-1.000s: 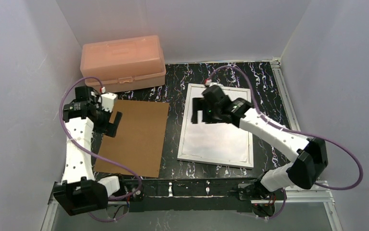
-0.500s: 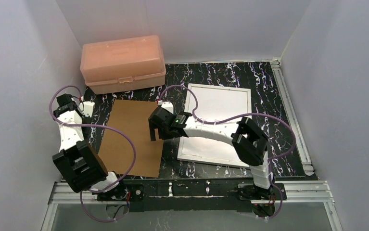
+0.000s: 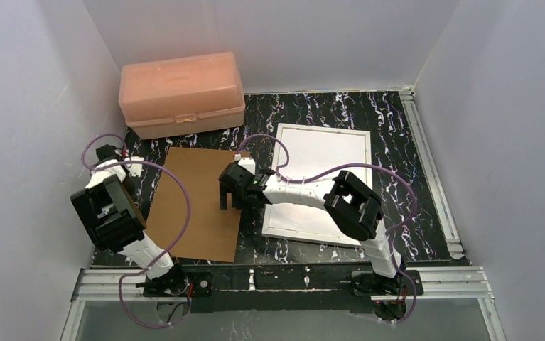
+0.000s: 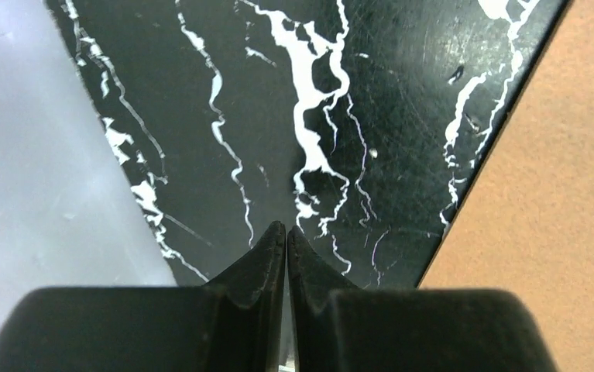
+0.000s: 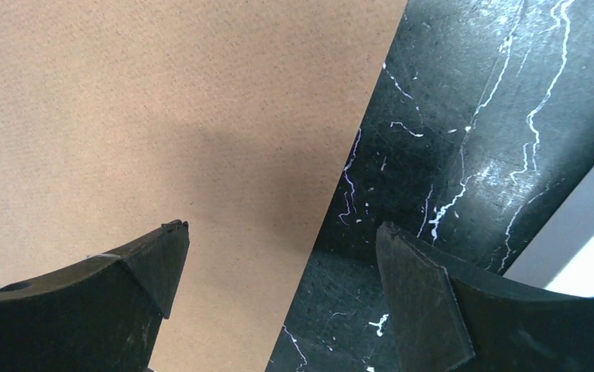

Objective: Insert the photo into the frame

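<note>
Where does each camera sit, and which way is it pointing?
Top external: above and behind the arm bases, looking down on the table; the left arm and right arm show.
Left wrist: on the left arm, facing down at the table beside the cardboard board; the left gripper shows, shut.
Right wrist: on the right arm, facing down over an edge of the board; the right gripper shows, open.
Shared: both wrist views catch the board and the marbled table.

We see bright, even light across the white walls (image 3: 35, 106). Up close, the black table (image 4: 402, 62) shows a dull sheen, and the right hand (image 5: 279, 227) casts a soft shadow on the brown board (image 5: 123, 93).
</note>
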